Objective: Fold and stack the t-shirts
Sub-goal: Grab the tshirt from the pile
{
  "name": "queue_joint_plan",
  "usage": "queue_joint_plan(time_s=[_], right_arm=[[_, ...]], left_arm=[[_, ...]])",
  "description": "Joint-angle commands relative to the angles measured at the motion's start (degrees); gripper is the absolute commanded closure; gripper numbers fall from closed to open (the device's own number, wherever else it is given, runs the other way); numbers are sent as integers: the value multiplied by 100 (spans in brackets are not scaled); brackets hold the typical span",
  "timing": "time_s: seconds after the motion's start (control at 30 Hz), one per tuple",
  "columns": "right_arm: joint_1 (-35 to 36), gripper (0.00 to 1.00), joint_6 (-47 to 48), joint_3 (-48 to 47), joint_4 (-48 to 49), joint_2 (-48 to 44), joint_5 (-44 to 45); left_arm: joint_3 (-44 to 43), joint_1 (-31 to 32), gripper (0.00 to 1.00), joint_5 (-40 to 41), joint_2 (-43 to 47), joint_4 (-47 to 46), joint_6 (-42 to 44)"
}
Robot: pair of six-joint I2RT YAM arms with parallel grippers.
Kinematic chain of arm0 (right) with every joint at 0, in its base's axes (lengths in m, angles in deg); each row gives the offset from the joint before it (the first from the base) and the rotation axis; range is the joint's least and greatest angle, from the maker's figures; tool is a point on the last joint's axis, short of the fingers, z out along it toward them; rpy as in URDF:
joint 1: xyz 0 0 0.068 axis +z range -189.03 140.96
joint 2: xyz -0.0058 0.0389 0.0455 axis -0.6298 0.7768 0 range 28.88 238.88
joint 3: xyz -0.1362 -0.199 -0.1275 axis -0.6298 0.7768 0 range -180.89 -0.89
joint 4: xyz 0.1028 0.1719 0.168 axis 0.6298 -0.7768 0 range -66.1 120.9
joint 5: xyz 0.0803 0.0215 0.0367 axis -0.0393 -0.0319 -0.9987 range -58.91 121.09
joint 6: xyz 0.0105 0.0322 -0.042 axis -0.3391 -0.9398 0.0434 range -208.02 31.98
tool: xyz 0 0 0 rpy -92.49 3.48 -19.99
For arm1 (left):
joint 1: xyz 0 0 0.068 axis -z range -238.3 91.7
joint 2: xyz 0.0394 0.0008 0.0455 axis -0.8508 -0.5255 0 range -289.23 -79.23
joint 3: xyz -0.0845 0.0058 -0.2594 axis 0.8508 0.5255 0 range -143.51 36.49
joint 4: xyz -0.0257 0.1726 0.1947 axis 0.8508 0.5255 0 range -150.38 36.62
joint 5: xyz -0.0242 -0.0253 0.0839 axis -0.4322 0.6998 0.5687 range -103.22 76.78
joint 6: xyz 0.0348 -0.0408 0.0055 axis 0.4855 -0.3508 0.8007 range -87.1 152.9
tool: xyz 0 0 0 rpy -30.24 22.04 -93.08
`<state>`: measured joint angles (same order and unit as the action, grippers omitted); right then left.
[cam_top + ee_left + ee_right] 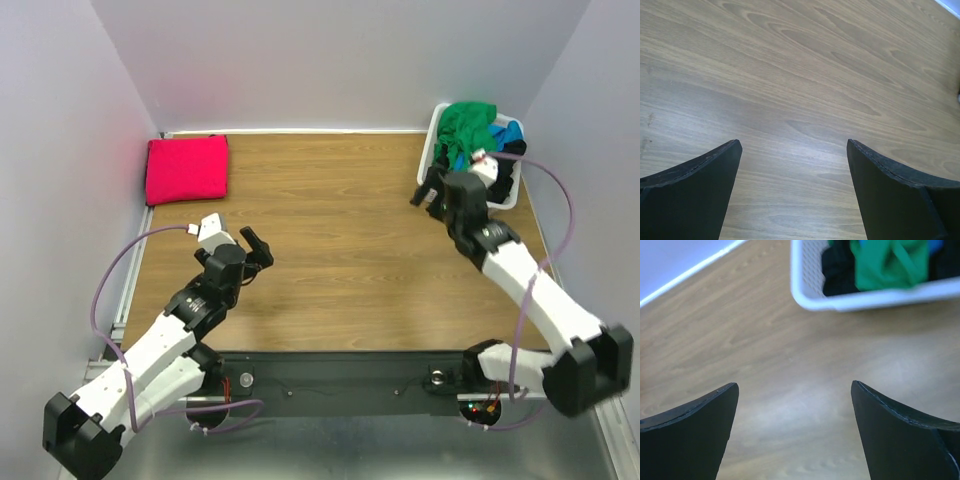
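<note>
Table (340, 270) corner, magenta t-shirt (187, 168), overhead only

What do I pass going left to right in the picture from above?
magenta-red t-shirt → left gripper → right gripper → green t-shirt

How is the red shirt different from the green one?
The red t-shirt is folded into a neat flat square, but the green t-shirt is crumpled in a heap. The red t-shirt lies alone on the table in the far left corner. The green t-shirt sits in the white basket at the far right, piled with blue cloth and black cloth. Both are plain, single-colour cloth.
</note>
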<state>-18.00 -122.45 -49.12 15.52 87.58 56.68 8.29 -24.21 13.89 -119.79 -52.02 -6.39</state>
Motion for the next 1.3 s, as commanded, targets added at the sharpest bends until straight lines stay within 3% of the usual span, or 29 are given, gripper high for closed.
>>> queue_joint_plan(time_s=[0.0,0.1,0.43,0.87,0.93,1.0,1.03,1.07,1.13,1.17,1.27], right_arm=[[-38,0,139,-1660,-404,1273,420],[-406,0,349,-2724,-519,2256,606],[-1374,1,1263,-4140,-853,3875,597],[-1568,18,1835,-4608,-1117,5011,1536],[-1603,25,1783,-4608,-1125,5125,1529],[-1620,39,1713,-4625,-1125,5187,1432],[-1620,55,1703,-4652,-1125,5213,1432],[-1638,62,1703,-4678,-1125,5231,1441],[-1629,73,1686,-4766,-1134,5214,1423],[-1629,84,1677,-4784,-1134,5196,1336],[-1638,100,1712,-4906,-1143,5073,1300]], left_arm=[[-256,28,1,277,4,-159,70],[-203,28,1,329,153,-203,62],[-18,28,1,329,549,-379,115],[-88,28,1,708,417,-194,-35],[-97,28,1,725,391,-159,-44],[-124,28,1,743,382,-142,-44],[-132,28,1,751,373,-124,-53],[-141,28,1,769,373,-115,-53],[-133,28,1,769,382,-124,-53],[-124,28,1,769,373,-115,-61],[-124,28,1,787,355,-142,-61]])
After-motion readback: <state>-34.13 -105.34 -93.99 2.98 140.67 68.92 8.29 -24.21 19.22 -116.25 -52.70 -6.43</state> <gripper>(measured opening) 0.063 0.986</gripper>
